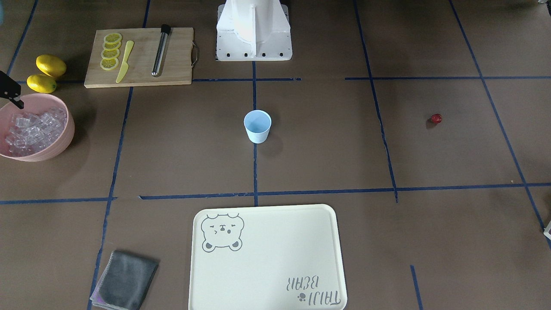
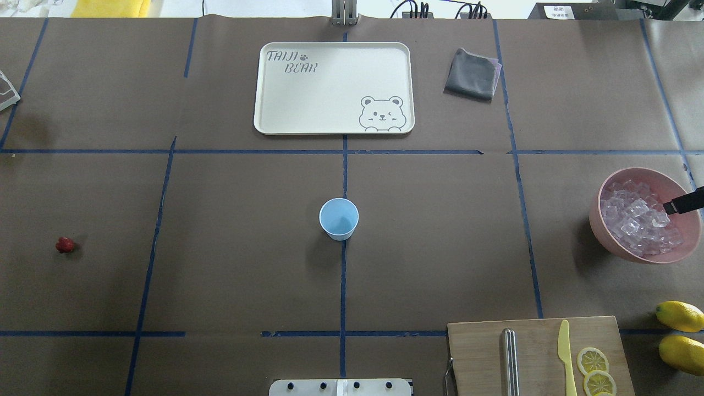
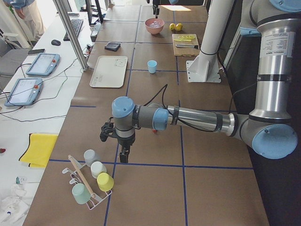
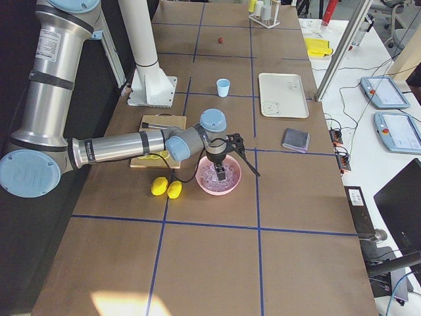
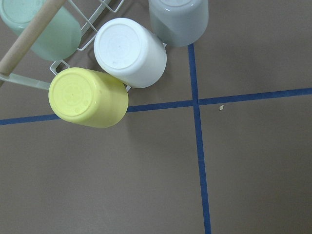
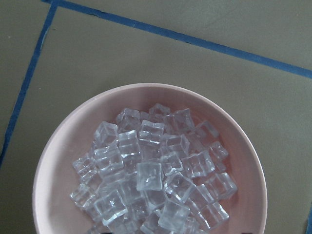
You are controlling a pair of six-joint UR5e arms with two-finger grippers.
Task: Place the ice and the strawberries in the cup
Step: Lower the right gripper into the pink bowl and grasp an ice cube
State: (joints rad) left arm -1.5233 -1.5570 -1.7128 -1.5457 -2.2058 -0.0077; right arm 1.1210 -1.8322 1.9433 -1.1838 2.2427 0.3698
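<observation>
Brown-papered table (image 2: 220,275) with blue tape grid; white bench (image 3: 47,103) with tablets (image 3: 41,63) at left of the side view. Tray (image 2: 330,93) and grey cloth (image 2: 472,74) at top of overhead frame. Nothing done yet, by the look: cup (image 2: 339,218) empty at frame centre, ice (image 2: 638,223) heaped in pink bowl (image 2: 597,220) at right edge, strawberry (image 2: 65,245) alone at far left. Right gripper (image 4: 235,170) spread wide over the bowl, holding nothing. Left gripper (image 3: 121,150) near cup rack (image 3: 87,188), low in side view; opening impossible to tell. Both loads left to do.

Tray (image 1: 267,258), grey cloth (image 1: 125,280), cutting board (image 1: 176,56), two lemons (image 1: 51,65).
</observation>
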